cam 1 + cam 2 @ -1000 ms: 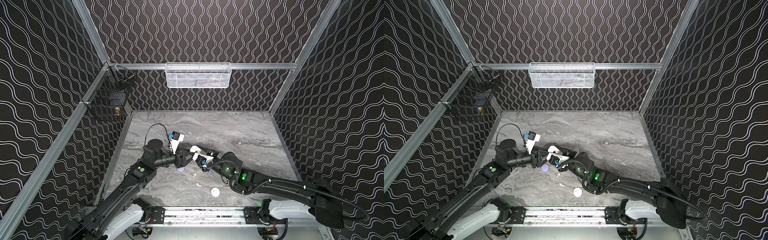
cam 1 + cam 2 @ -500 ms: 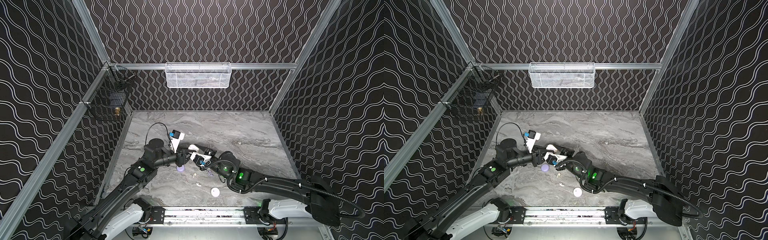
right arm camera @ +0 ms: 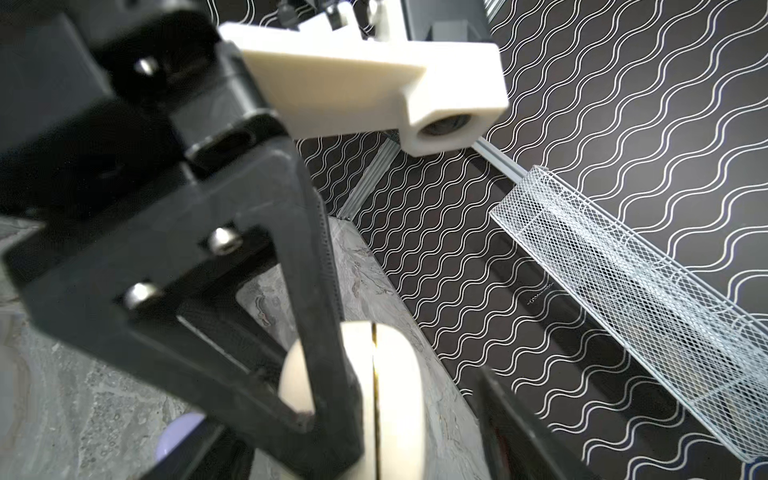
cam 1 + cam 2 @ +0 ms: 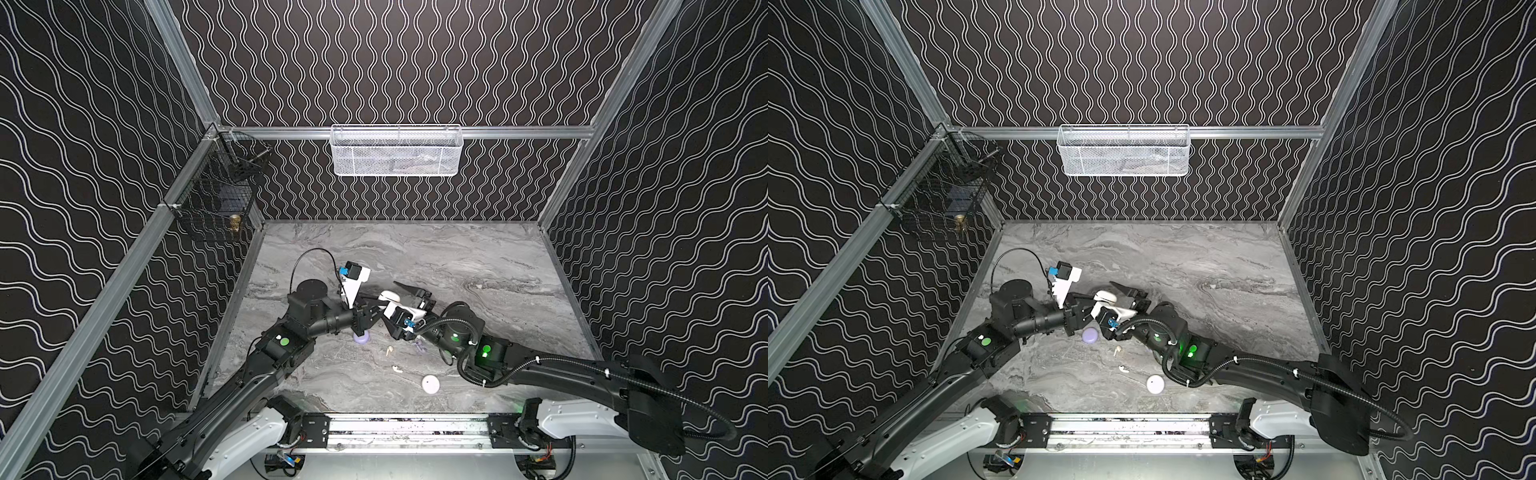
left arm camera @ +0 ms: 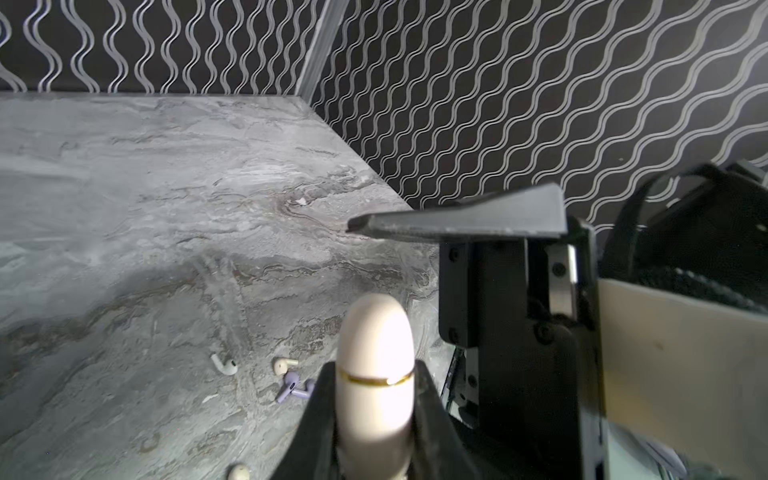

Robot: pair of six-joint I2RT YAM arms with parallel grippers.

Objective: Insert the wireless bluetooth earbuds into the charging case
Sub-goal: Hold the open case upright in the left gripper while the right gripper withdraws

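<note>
Your earbuds (image 5: 282, 365) lie loose on the surface (image 5: 166, 208), below the left tool (image 5: 374, 370) and a little ahead of its tips. In the left wrist view a white earbud (image 5: 224, 365) and a cream one lie near each other. A lavender pair (image 5: 293, 386) sits just beside the cream one, and another cream earbud (image 5: 239, 471) shows at the edge of that view. None of them is in a case.

The left tool is clamped on the cream case (image 5: 374, 332), with a finger on either side. It holds the case on edge above the surface, gold seam showing and lid closed.

Your right tool (image 4: 391, 303) faces the left one from the opposite side. Its jaws are spread wide and there is nothing in them. One of its fingers (image 5: 457, 220) stands beside the cream case, apart from it.

In both top views a lavender case (image 4: 360, 337) lies on the surface under the left tool's wrist, partly hidden by it. A pale round case (image 4: 430, 384) lies well back from the right tool's tips, near that arm's forearm.
</note>
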